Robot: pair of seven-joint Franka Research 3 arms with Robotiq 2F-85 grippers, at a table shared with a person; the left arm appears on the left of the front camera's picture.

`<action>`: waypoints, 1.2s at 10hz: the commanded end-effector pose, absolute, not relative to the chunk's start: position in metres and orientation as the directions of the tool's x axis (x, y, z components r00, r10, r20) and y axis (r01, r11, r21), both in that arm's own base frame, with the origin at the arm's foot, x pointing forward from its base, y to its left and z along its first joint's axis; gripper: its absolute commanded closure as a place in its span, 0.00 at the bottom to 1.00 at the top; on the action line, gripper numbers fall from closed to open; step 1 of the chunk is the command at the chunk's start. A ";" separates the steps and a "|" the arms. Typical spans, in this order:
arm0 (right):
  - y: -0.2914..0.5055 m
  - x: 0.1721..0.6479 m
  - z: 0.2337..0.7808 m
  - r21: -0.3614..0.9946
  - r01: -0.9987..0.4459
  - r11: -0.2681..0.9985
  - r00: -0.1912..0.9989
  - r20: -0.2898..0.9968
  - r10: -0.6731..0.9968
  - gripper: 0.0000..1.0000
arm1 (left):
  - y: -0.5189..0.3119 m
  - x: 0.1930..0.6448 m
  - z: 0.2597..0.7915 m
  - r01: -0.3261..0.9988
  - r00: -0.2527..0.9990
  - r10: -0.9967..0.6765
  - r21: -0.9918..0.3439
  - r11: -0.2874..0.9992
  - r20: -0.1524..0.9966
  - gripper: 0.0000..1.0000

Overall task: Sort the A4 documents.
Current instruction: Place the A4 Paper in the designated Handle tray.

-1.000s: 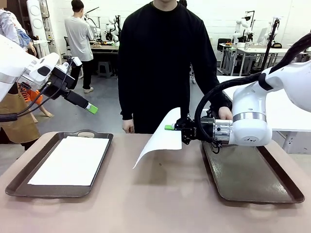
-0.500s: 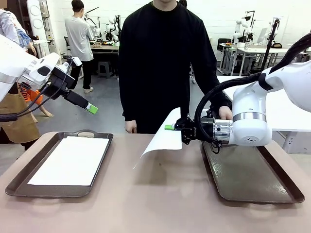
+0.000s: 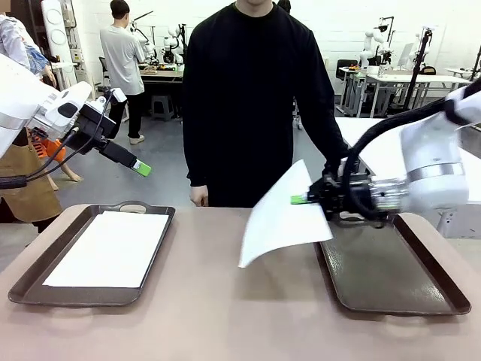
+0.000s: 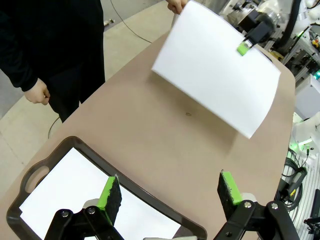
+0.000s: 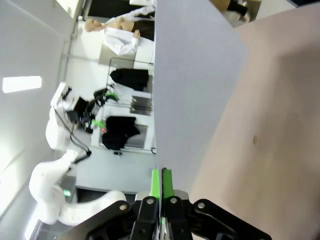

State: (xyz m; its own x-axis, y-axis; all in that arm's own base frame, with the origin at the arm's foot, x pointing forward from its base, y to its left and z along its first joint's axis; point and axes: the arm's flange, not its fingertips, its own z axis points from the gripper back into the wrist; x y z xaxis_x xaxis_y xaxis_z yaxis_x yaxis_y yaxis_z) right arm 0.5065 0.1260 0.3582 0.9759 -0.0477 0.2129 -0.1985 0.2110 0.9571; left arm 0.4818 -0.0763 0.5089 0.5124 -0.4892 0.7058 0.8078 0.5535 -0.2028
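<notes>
A white A4 document [image 3: 280,219] hangs tilted in the air over the table's middle, just left of the right tray. My right gripper [image 3: 302,199] is shut on its upper right edge. The right wrist view shows the green pads [image 5: 161,183] pressed together on the sheet [image 5: 192,85]. Another A4 document [image 3: 110,248] lies flat in the left tray [image 3: 30,282]. My left gripper [image 3: 140,168] is held high above that tray, open and holding nothing. Its own view shows its fingers [image 4: 111,197] spread over the trayed sheet [image 4: 70,200], with the held sheet [image 4: 215,65] farther off.
The dark brown right tray [image 3: 391,274] lies under my right arm with nothing in it. A person in black stands at the far edge, one hand [image 3: 198,197] near the table. Bare tabletop [image 3: 225,301] lies between the trays.
My right arm has drawn back to the right, carrying the sheet closer to the right tray. The sheet now hangs flatter and faces the camera more. The left arm has stayed still.
</notes>
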 end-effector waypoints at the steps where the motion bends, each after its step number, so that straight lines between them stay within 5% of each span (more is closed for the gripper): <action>1: 0.086 0.486 0.377 0.917 -0.315 0.246 0.948 0.317 0.032 0.99 | -0.076 0.481 0.508 0.817 0.496 -0.481 -0.200 0.541 0.724 0.00; 4: 0.028 0.486 0.371 0.904 -0.280 0.324 0.960 0.274 0.066 0.99 | -0.076 0.481 0.508 0.817 0.496 -0.481 -0.200 0.541 0.724 0.00; 9: -0.022 0.510 0.340 0.945 -0.196 0.262 0.976 0.214 -0.041 0.99 | -0.076 0.481 0.508 0.817 0.496 -0.481 -0.200 0.541 0.724 0.00; 12: -0.048 0.531 0.313 0.906 -0.220 0.362 0.969 0.244 -0.022 0.99 | -0.076 0.481 0.508 0.817 0.496 -0.481 -0.200 0.541 0.724 0.00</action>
State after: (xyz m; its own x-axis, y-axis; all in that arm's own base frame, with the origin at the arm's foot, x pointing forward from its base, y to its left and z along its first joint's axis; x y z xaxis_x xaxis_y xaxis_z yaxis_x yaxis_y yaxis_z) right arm 0.5200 -0.0396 0.3189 0.9743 -0.0352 0.2227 -0.1987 0.3327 0.9218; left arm 0.4817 -0.0764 0.5091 0.5121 -0.4892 0.7060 0.8080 0.5533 -0.2026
